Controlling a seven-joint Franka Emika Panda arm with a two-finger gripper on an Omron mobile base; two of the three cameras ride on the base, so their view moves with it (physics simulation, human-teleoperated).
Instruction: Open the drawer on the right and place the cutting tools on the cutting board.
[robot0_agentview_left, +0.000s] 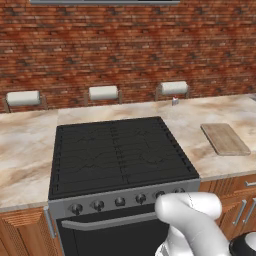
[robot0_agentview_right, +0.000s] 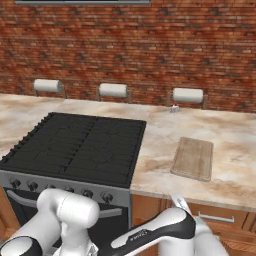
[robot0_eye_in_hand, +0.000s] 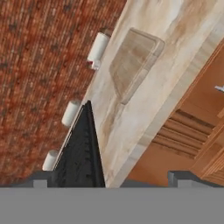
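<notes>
The cutting board (robot0_agentview_left: 225, 139) (robot0_agentview_right: 192, 158) (robot0_eye_in_hand: 131, 61) lies bare on the beige counter, right of the stove. Below the counter edge, the wood-grain drawer (robot0_agentview_right: 220, 214) (robot0_eye_in_hand: 199, 105) stands shut, its grey bar handle (robot0_agentview_right: 216, 218) across the front. My gripper (robot0_eye_in_hand: 111, 181) is open with nothing between its fingertips (robot0_eye_in_hand: 183, 178). It hangs above counter height in front of the cabinets and looks across and down toward the board. The cutting tools are out of view.
The black stove (robot0_agentview_left: 120, 152) (robot0_agentview_right: 75, 147) fills the counter's middle, its oven door and knobs below. Three white rolls (robot0_agentview_left: 103, 92) hang on the brick wall. A small item (robot0_agentview_left: 175, 101) stands at the counter's back. More cabinet fronts with handles (robot0_agentview_left: 240, 212) sit at the right.
</notes>
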